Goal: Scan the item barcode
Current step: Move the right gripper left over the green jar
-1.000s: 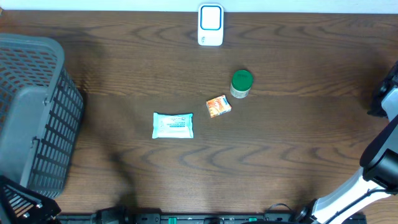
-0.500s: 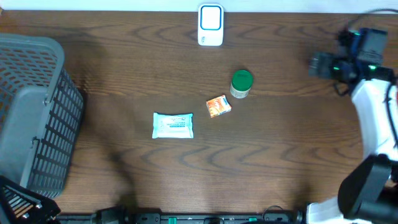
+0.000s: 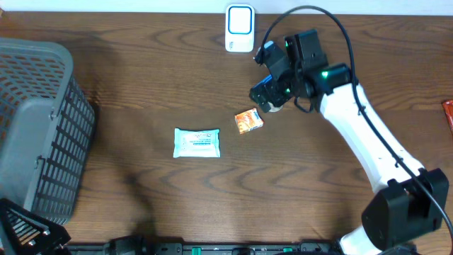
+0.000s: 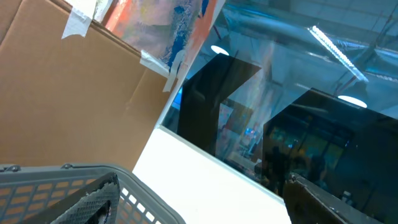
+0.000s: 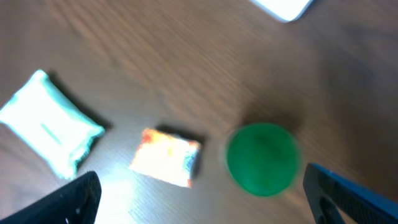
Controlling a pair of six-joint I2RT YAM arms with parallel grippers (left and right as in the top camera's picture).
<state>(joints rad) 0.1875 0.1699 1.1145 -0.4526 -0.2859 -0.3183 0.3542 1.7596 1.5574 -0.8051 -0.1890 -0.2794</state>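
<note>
Three items lie mid-table: a green-lidded jar (image 5: 261, 158), an orange packet (image 3: 248, 121) (image 5: 166, 157) and a pale blue wipes pack (image 3: 197, 142) (image 5: 50, 122). No barcode shows on any of them. The white scanner (image 3: 240, 28) (image 5: 283, 6) stands at the far edge. My right gripper (image 3: 269, 94) (image 5: 208, 202) hovers open over the jar and packet, covering most of the jar in the overhead view, with nothing between its fingers. My left gripper (image 4: 205, 208) is open and empty at the near left, pointing up past the basket rim (image 4: 62, 169).
A large grey mesh basket (image 3: 35, 127) fills the table's left side. A red object (image 3: 448, 113) pokes in at the right edge. The white right arm (image 3: 368, 142) stretches diagonally from the near right corner.
My right arm has swung in from the right edge to above the green-lidded jar, and its jaws have opened wider. The items and the left gripper have not moved.
</note>
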